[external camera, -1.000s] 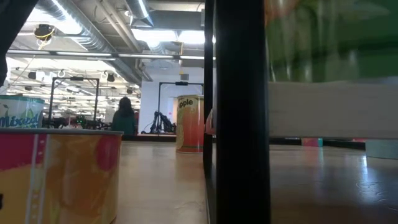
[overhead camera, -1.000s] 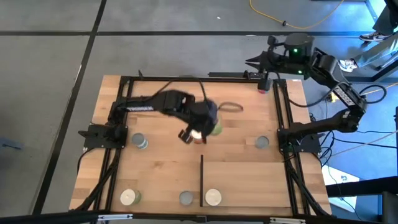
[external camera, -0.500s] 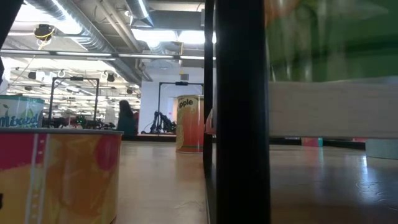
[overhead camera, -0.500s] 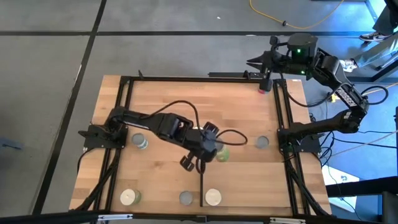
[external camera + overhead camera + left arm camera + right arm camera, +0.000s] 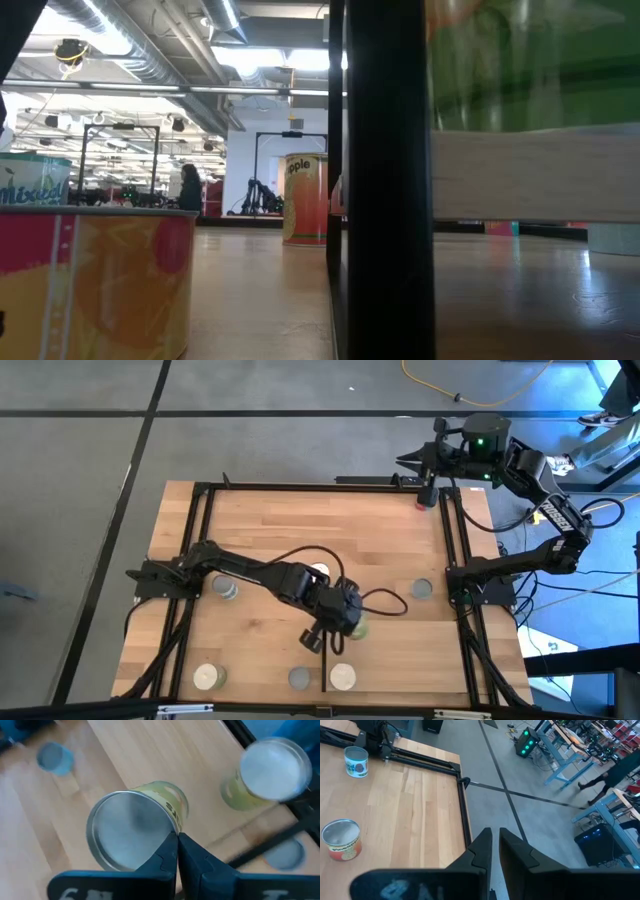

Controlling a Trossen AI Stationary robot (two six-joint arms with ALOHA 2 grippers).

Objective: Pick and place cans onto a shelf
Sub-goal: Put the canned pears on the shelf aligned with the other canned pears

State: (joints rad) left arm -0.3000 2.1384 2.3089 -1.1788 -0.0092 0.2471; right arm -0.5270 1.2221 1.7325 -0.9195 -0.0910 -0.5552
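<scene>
My left gripper (image 5: 343, 618) is over the table's middle, near the far end of the shelf's black strip (image 5: 324, 655), and is shut on a can (image 5: 135, 827) with a silver top and yellow-green sides. The shelf panel (image 5: 395, 650) lies flat at the near right. Other cans stand on their bases on the table: a white-topped one (image 5: 320, 572), one at the left (image 5: 225, 588) and one at the right (image 5: 420, 589). A white-topped can (image 5: 342, 677) stands on the shelf by the strip. My right gripper (image 5: 495, 840) is shut and empty beyond the far right corner. My left gripper pinches the rim of the can's top (image 5: 172, 826) between its two fingers, on the side next to the gripper. The can hangs tilted beyond the fingertips, its silver top turned toward the wrist camera. Whether its base is clear of the wood I cannot tell.
Two more cans (image 5: 207, 677) (image 5: 298, 678) stand near the front edge, left of the strip. A red can (image 5: 425, 500) stands at the far right corner. Black frame rails (image 5: 195, 560) run along the table's sides. A cable (image 5: 385, 600) loops beside the left gripper.
My left gripper has carried the green can from the table's middle toward the near edge and a little right, up to the far end of the shelf's black strip. This uncovered the white-topped can behind it.
</scene>
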